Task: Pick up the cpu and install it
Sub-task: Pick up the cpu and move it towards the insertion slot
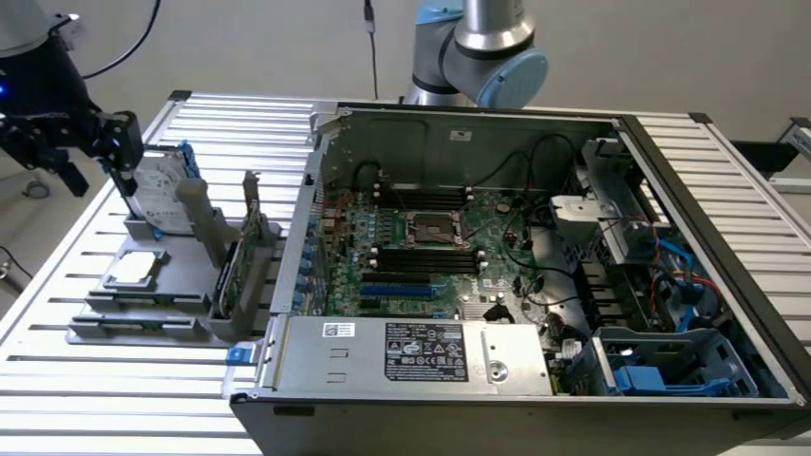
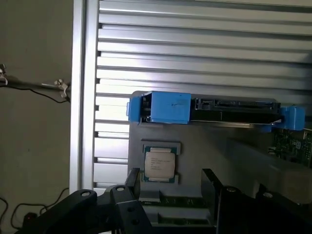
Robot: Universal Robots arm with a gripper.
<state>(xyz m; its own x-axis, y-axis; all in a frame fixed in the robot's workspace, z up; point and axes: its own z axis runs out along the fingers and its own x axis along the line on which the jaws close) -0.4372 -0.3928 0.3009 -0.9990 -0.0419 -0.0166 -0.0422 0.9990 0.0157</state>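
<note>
1. Gripper state: the jaws stand wide apart and carry nothing. It hangs in the air over the far end of the holder, beside the upright drive.
2. Cpu location: it lies flat, metal plate up, in its recess on the holder. The holder sits on the table, outside the case on the exterior view's left.
3. Key relation: in the exterior view the cpu lies below the gripper and a little toward the exterior view's right, well apart from the fingers. Nothing touches it.
4. Wrist view check: the cpu shows between the lines of the two fingers, nearer one finger than the other, so the gripper is judged slightly off centre over it.
5. Axis: the cpu is square and has no long axis. Its edges run square to the holder and to the drive. The line between the fingers appears parallel to one pair of its edges.
6. Socket location: it is on the board inside the case, well apart from the cpu, toward the exterior view's right.
7. Task status: the cpu is not yet picked up.
</note>
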